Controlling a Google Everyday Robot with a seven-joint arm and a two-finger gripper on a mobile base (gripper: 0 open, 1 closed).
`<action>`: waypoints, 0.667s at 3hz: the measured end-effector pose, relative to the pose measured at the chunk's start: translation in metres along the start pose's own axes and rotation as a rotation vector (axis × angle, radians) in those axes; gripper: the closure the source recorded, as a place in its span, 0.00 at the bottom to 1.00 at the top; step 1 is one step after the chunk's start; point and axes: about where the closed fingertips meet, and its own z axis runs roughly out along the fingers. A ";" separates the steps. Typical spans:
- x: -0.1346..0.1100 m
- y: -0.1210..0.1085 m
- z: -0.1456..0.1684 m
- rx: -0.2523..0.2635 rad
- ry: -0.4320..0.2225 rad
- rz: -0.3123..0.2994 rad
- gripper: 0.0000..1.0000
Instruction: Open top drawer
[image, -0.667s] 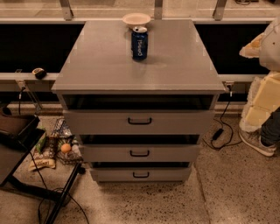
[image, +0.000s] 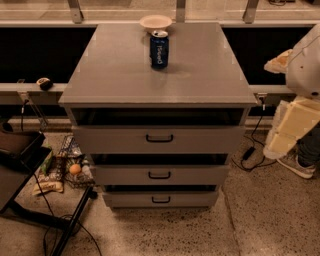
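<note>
Grey cabinet (image: 125, 70) stands on floor. Top drawer (image: 115, 141) right under cabinet top, dark gap above its front. Front sits flush with two lower drawers (image: 125, 176). White arm (image: 306, 60) right of cabinet. Gripper (image: 289, 128) low beside cabinet's right side, well apart from top drawer; wide open. Blue can (image: 159, 49) on cabinet top, near back. Bowl (image: 155, 22) just behind can. Black handle (image: 159, 138) in middle of top drawer front.

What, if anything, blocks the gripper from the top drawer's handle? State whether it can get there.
Probably yes. The gripper hangs at the view's right edge, beside the cabinet. The top drawer's black handle faces bare floor with nothing in front; the Pepsi can and bowl sit up on the cabinet top.
</note>
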 end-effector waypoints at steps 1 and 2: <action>-0.004 0.002 0.044 0.044 0.017 -0.023 0.00; -0.002 0.003 0.105 0.054 0.031 -0.030 0.00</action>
